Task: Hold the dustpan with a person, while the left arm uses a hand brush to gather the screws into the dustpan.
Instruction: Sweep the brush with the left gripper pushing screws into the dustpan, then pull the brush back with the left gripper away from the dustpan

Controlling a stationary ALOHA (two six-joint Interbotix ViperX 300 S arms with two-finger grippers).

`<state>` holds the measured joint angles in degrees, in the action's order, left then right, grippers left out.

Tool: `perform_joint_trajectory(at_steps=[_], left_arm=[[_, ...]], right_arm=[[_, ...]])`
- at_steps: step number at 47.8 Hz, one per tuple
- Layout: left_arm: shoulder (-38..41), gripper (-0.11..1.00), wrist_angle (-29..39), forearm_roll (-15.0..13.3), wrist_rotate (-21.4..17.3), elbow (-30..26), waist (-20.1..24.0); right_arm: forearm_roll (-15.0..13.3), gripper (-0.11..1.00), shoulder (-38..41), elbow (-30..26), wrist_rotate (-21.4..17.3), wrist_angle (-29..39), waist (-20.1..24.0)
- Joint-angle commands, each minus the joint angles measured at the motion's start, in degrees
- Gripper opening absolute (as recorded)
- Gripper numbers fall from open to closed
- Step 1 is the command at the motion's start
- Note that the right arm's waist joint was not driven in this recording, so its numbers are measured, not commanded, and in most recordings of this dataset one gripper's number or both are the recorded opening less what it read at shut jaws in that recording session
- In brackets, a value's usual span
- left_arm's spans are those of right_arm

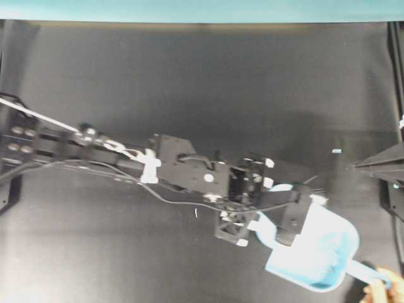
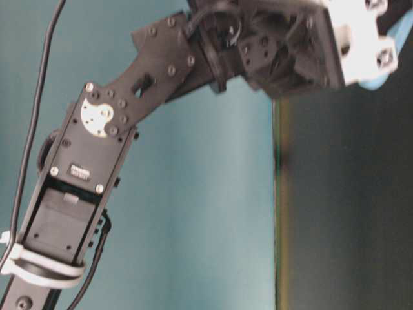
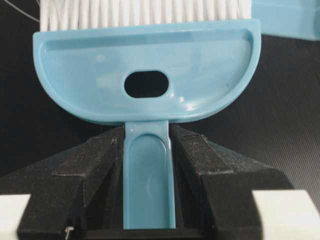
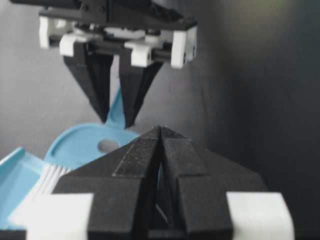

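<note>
The light blue dustpan (image 1: 315,255) lies at the lower right of the mat, mouth toward the left arm. The person's fingers (image 1: 380,291) hold its handle at the bottom right corner. My left gripper (image 3: 148,135) is shut on the hand brush's slim handle (image 3: 148,180). It reaches across to the dustpan's mouth (image 1: 284,218). The brush body (image 3: 150,75) has an oval hole, and its white bristles (image 3: 145,12) sit beside the dustpan rim (image 3: 290,17). One thin strand shows by the brush; the screws are unclear. My right gripper (image 4: 161,129) is shut and empty at the right edge (image 1: 356,166).
The left arm (image 2: 97,161) fills the table-level view and spans the mat's middle in the overhead view. A small pale scrap (image 1: 336,151) lies near the right gripper. A teal wall (image 1: 189,9) borders the far edge of the black mat.
</note>
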<state>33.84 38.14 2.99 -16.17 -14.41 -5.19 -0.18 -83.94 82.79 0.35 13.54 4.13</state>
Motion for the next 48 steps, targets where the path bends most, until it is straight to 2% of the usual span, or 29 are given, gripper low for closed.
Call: perform_joint_trajectory(at_steps=[1,10,18,26,36,48], left_arm=[[-0.4,0.31,-1.9,0.1,-0.1,-2.4,-0.6],[-5.7,0.31,-2.0,0.1,0.3,-1.7,-0.6],[-13.3,0.31,-1.9,0.1,0.6,1.8,-0.9],[-22.7,0.31,-1.8,0.1,2.3,10.2,-0.8],[-32.0,0.31,-1.8,0.1,7.2,24.3,-0.9],[-38.9,0.31,-5.4,0.1,8.3,36.0,-0.7]], right_arm=[[0.1,-0.01,0.4,-0.3,-0.1,-0.6,0.0],[0.2,-0.01,0.3,-0.3,-0.1,-0.6,0.0],[0.2,-0.01,0.3,-0.3,-0.1,-0.6,0.0],[0.2,-0.01,0.2,-0.3,-0.1,-0.6,0.0],[0.2,-0.01,0.2,-0.2,-0.2,-0.6,0.0],[0.2,-0.01,0.0,-0.3,-0.1,-0.6,0.0]])
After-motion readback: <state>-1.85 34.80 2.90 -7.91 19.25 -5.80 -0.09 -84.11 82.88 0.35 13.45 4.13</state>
